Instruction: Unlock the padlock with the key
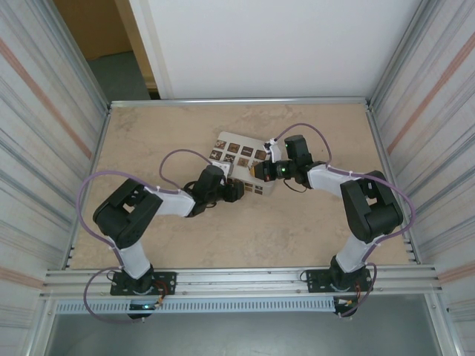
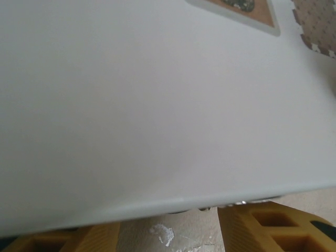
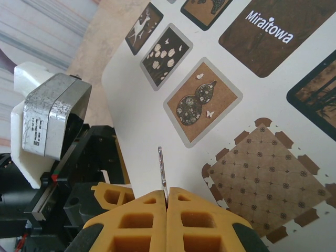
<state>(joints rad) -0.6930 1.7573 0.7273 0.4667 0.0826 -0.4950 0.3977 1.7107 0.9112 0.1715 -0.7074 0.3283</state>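
A thin silver key (image 3: pixel 161 168) sticks out edge-on from my right gripper (image 3: pixel 167 191), whose yellow fingers are shut on it. That gripper (image 1: pixel 257 172) hovers over the near right part of a white box with brown patterned squares (image 1: pixel 236 148). My left gripper (image 1: pixel 236 191) is at the box's near left edge. In the left wrist view its yellow fingers (image 2: pixel 273 226) stand apart, with bare table between them and the box's white top hiding the tips. The padlock is hidden.
The box (image 3: pixel 136 105) lies mid-table on the beige marbled tabletop (image 1: pixel 185 237). Striped curtains close in both sides, and a white panel stands at the back. The left arm's wrist camera housing (image 3: pixel 52 115) sits close to the right gripper's left.
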